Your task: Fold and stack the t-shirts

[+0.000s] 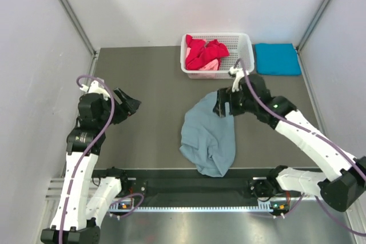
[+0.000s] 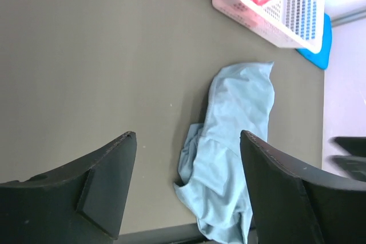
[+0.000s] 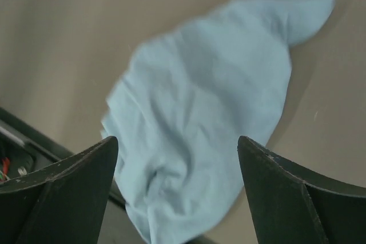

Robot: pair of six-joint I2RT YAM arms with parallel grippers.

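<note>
At the left, the left gripper (image 1: 127,106) is seen held above the dark table (image 1: 154,95), well apart from any cloth; its jaws are spread wide and nothing is grasped between them, as is confirmed in the left wrist view (image 2: 187,136). Towards the middle, the grey-blue t-shirt (image 1: 209,135) is found lying crumpled and unfolded on the table, stretched from the table's middle down to its near edge; one pointed end is turned towards the basket, and the bunched, wrinkled end is laid at the near edge (image 2: 237,101). Behind it, at the far side, the white lattice basket (image 1: 217,35) is placed upright; the red t-shirts (image 1: 203,50) are heaped inside it, with the pink t-shirt (image 1: 203,66) partly shown under them at the near wall. The right gripper (image 1: 222,104) is held over the far end of the grey-blue t-shirt; its jaws are parted wide and no cloth is gripped, the shirt being seen, somewhat blurred, lying below the fingers (image 3: 177,141). At the far right, the turquoise t-shirt (image 1: 277,59) is laid folded flat just beside the basket.
</note>
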